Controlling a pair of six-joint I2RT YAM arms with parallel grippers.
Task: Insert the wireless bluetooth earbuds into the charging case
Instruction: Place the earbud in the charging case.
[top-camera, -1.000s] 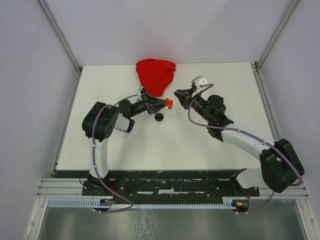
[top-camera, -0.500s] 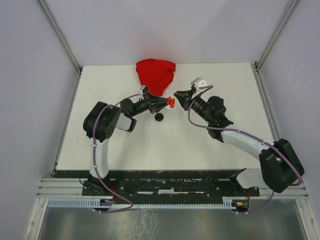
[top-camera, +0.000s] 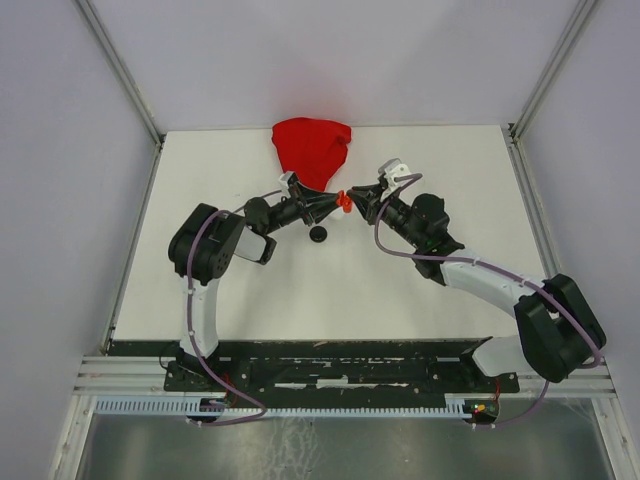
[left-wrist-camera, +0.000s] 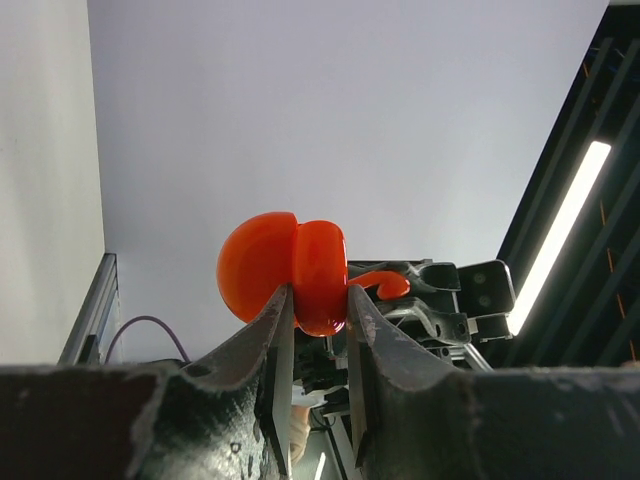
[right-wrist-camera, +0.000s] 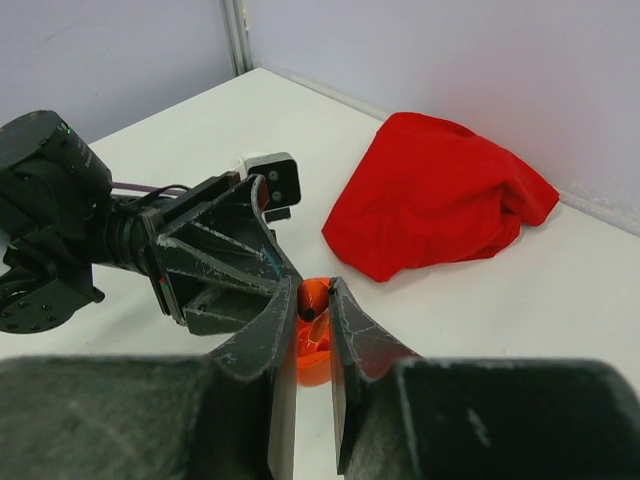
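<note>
Red earbud (left-wrist-camera: 381, 283) plain from both wrists: nipped in the closed right gripper (right-wrist-camera: 312, 298), just beside the red case (left-wrist-camera: 285, 270). Case clamped edge-on in the shut left gripper (left-wrist-camera: 319, 312), off the table (top-camera: 400, 280). From overhead only: black case (top-camera: 318, 234) lying near the tips, red cloth (top-camera: 312, 150) beyond.

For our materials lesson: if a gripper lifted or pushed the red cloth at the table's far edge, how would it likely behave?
Probably floppy: the red cloth lies crumpled in soft folds, so lifted it would likely sag and drape. Pushed, it would probably bunch up rather than slide or roll. It looks thin, so likely light for its size.
</note>
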